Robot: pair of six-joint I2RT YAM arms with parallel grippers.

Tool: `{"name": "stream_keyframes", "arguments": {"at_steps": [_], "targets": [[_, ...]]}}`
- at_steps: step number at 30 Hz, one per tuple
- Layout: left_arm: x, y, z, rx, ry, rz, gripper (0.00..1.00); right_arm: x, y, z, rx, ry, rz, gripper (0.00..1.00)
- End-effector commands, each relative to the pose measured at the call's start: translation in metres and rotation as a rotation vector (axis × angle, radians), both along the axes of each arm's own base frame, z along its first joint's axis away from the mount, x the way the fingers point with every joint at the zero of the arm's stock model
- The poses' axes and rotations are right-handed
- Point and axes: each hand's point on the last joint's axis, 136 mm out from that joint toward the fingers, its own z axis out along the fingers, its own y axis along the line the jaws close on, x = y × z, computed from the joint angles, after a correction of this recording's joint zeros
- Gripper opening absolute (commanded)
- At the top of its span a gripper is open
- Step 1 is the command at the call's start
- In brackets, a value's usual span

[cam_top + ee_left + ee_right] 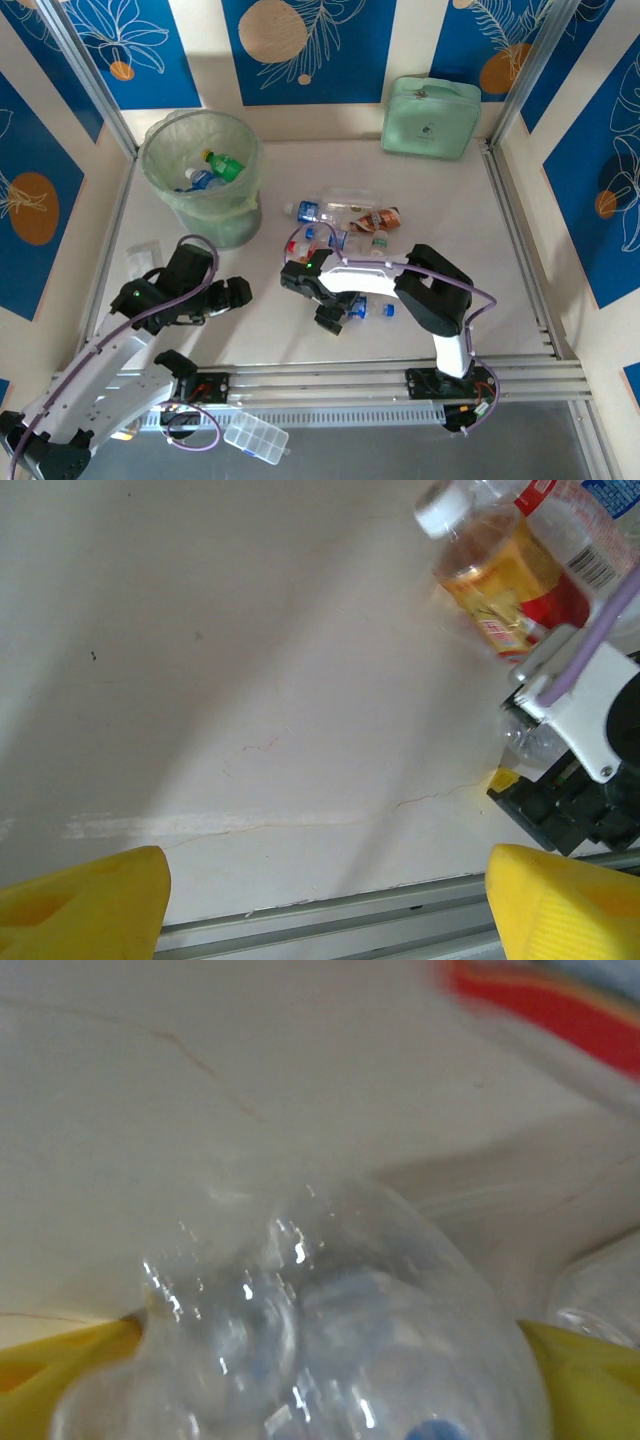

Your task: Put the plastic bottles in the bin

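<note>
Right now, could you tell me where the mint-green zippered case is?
In the top view, the mint-green case sits at the far right, against the back wall, beyond the loose bottles and opposite the bin.

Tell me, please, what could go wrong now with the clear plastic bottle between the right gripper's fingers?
1. The clear rounded plastic bottle sits between the right gripper's yellow fingers; its smooth curved wall might slip out when squeezed.
2. Other small labelled plastic bottles lie close by; a lift could set them rolling.
3. The open left gripper rests near the way to the round green-lined bin; the carry may clip it.
</note>
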Motion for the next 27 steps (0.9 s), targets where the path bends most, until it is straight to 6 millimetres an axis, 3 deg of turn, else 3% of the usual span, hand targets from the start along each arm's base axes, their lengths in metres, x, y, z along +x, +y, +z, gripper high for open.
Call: {"name": "stream_keyframes", "arguments": {"at_steps": [1, 8, 13, 22, 27], "targets": [[-0.001, -0.004, -0.002, -0.009, 0.005, -0.029, 0.82, -0.005, -0.006, -0.006, -0.053, -0.001, 0.000, 0.85], [0.001, -0.003, 0.001, -0.008, -0.002, -0.020, 0.82, -0.013, -0.004, -0.002, -0.003, 0.008, -0.032, 0.78], [0.003, -0.001, 0.004, 0.003, -0.008, -0.012, 0.82, -0.012, 0.003, 0.011, 0.079, 0.020, -0.080, 0.76], [0.007, -0.005, 0.005, -0.006, -0.006, -0.014, 0.82, -0.008, 0.013, 0.033, 0.370, 0.230, -0.452, 0.71], [0.010, -0.014, 0.005, -0.038, -0.005, -0.043, 0.82, -0.001, 0.006, 0.028, 0.404, 0.281, -0.588, 0.70]]}}
